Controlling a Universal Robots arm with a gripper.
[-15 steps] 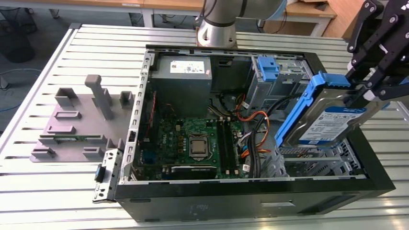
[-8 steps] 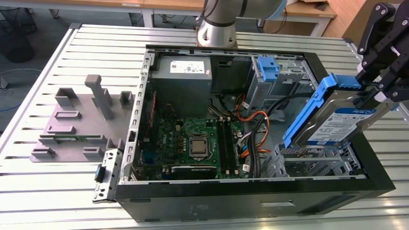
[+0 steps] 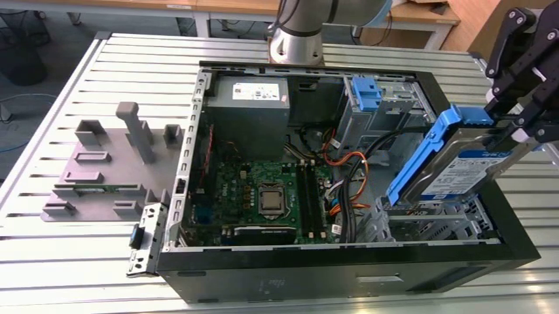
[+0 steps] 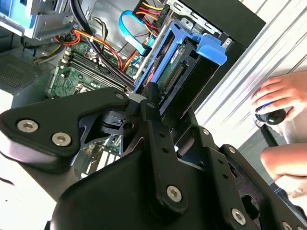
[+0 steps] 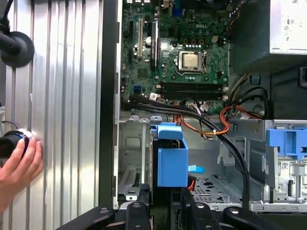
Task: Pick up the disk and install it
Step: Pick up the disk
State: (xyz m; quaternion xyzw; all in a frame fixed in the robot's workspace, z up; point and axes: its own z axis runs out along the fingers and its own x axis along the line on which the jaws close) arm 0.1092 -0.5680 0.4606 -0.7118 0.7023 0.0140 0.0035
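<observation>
With gripper [image 3: 514, 139] clamped on disk [image 3: 467, 171], tilted above bay [image 3: 432, 226]: square disk to bay, align frame [image 3: 421, 157] with bay opening, avoid cables [image 3: 349, 176] beside bay.

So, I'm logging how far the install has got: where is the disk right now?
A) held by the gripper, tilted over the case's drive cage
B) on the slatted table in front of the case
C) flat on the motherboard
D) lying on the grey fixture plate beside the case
A: in the exterior view the gripper holds the disk, blue carrier and all, tilted above the drive cage, not yet seated.
</observation>
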